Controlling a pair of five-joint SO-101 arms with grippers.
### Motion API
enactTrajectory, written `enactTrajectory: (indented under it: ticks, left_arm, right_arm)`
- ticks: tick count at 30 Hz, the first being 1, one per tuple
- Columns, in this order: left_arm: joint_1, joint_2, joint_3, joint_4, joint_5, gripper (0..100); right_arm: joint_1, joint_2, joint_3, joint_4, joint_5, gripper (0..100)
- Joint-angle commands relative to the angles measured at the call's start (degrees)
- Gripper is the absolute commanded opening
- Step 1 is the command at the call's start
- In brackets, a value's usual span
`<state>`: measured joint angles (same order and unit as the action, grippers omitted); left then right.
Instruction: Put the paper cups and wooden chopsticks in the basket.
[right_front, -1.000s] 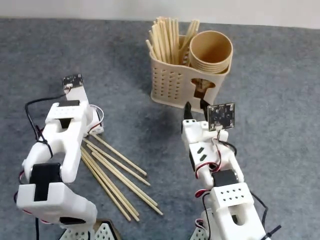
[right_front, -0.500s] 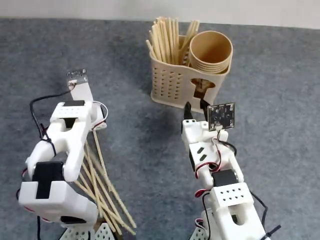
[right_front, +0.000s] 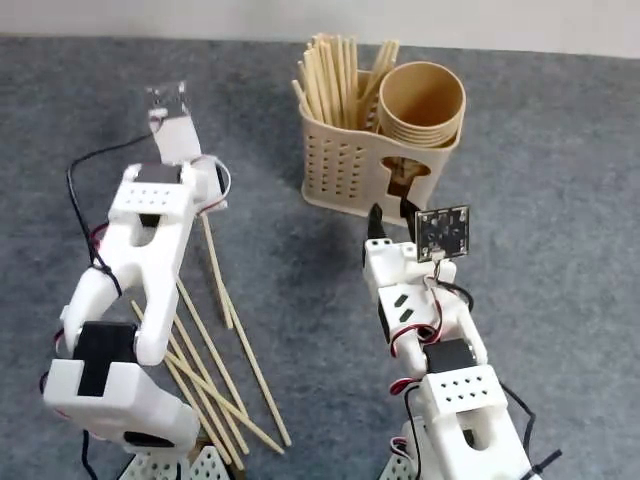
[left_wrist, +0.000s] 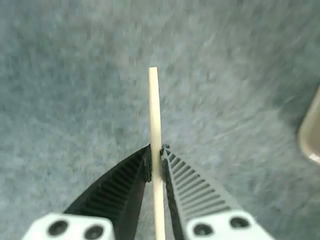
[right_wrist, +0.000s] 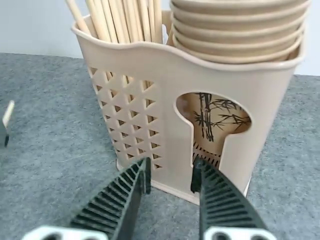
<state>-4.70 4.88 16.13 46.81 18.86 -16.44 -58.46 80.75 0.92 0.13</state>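
The beige basket (right_front: 352, 170) stands at the back of the table with a stack of paper cups (right_front: 422, 100) and a bundle of wooden chopsticks (right_front: 333, 72) in it. My left gripper (left_wrist: 155, 150) is shut on one wooden chopstick (left_wrist: 154, 105), whose end sticks out past the fingertips. In the high view this chopstick (right_front: 220, 280) trails toward the front from the left gripper (right_front: 207, 212), left of the basket. My right gripper (right_wrist: 171, 175) is open just in front of the basket (right_wrist: 145, 105), nothing between its fingers. Several loose chopsticks (right_front: 205, 385) lie by the left arm's base.
Grey carpet-like table surface (right_front: 540, 200) lies all around. The basket wall has a cut-out window (right_wrist: 212, 127) facing the right gripper. Open floor stretches between the two arms and left of the basket.
The left arm has swung away from its base toward the back with a chopstick in its grip. The loose chopsticks were swept and turned. The right arm stayed still.
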Motion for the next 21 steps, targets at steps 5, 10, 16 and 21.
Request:
enactTrajectory:
  ticks: [5,10,16,21]
  left_arm:
    - [0.92,-1.01,-21.67,13.01,0.70,1]
    - [0.92,-1.01,-34.86,18.81,0.70,1]
    - [1.80,-0.92,-50.95,19.43,0.70,1]
    - [5.14,-0.40,-61.05,19.16,0.53,1]
  right_arm:
    - [0.22,-1.36,1.80,-6.46,-0.18,14.5]
    - [0.22,-1.36,2.51,-7.08,-0.18,14.5]
    - [0.22,-1.36,2.51,-7.08,-0.09,14.5]
    - [0.22,-1.36,2.51,-7.08,-0.09,14.5]
